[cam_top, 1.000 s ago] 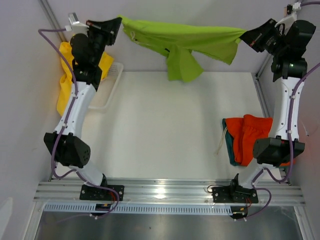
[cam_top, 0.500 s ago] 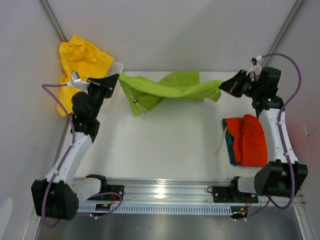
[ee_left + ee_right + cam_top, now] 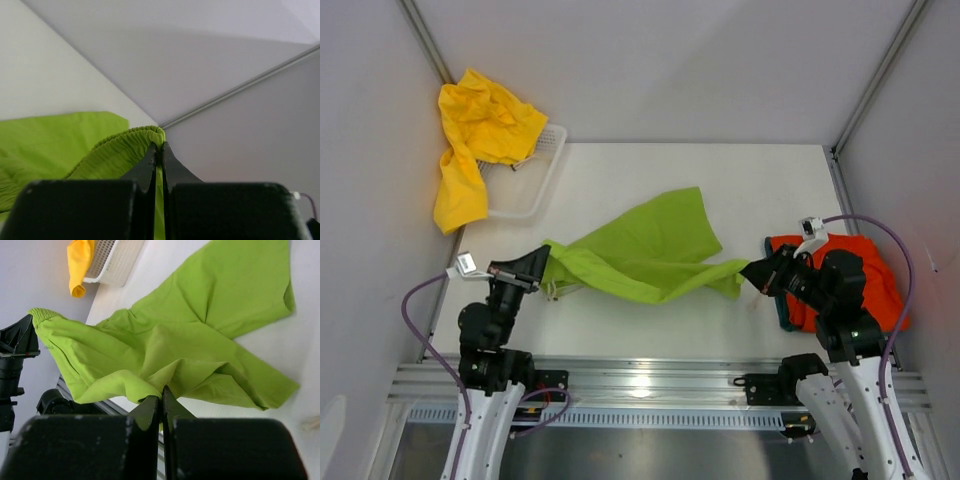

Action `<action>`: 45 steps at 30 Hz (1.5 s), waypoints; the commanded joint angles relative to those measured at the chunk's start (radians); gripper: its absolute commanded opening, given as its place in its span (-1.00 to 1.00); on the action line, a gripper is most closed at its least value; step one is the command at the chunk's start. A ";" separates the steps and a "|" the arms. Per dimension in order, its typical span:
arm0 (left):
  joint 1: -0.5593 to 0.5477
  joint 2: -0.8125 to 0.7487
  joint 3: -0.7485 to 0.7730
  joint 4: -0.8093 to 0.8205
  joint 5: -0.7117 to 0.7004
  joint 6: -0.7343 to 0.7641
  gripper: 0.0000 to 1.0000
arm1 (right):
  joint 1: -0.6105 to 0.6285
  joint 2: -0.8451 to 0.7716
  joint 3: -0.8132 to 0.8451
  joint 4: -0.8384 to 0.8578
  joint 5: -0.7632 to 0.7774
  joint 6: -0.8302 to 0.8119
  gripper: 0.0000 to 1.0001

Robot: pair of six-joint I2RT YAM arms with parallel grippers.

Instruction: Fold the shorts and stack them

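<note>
1. The lime green shorts (image 3: 645, 250) are stretched across the near middle of the table (image 3: 650, 175), between the two grippers. One leg fans out flat on the surface toward the back. The rest is bunched and twisted along the line from one gripper to the other.
2. The left gripper (image 3: 540, 265) is at the left end of the garment. Its fingers (image 3: 149, 162) are pressed together on the gathered elastic waistband, which bulges just above the tips in the left wrist view.
3. The right gripper (image 3: 752, 272) is at the right end. It is clamped tight on a fold of the green fabric, with no gap between the fingertips.
4. The orange-red shorts (image 3: 880, 275) lie folded at the right edge of the table, on top of the dark teal shorts (image 3: 783, 312). Only a strip of the teal pair shows along the near left side. The right arm covers part of this stack.
5. The yellow shorts (image 3: 480, 125) are draped over the white basket (image 3: 542, 175) in the far left corner. One part hangs down past the table's left edge.
</note>
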 commanded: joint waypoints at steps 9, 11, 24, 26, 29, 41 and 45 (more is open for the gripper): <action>0.002 0.100 0.556 -0.172 -0.010 0.172 -1.00 | 0.018 -0.039 0.481 0.044 -0.123 -0.106 -1.00; 0.002 0.098 0.682 -0.200 0.003 0.184 -1.00 | 0.014 -0.045 0.598 0.081 -0.182 -0.098 -1.00; 0.014 0.107 1.136 -0.315 0.005 0.236 -1.00 | -0.123 0.050 1.141 -0.021 -0.316 0.011 -1.00; 0.013 0.156 1.142 -0.327 0.000 0.247 -1.00 | -0.121 0.087 1.135 -0.081 -0.274 0.004 -1.00; 0.013 0.243 1.070 -0.294 0.022 0.224 -1.00 | -0.104 0.139 1.019 -0.100 -0.225 0.014 -1.00; 0.011 0.491 0.356 0.252 0.040 0.137 -1.00 | -0.066 0.292 0.324 0.251 -0.099 0.083 -1.00; 0.010 0.653 0.156 0.491 0.017 0.106 -1.00 | -0.083 0.369 0.142 0.418 -0.073 0.093 -1.00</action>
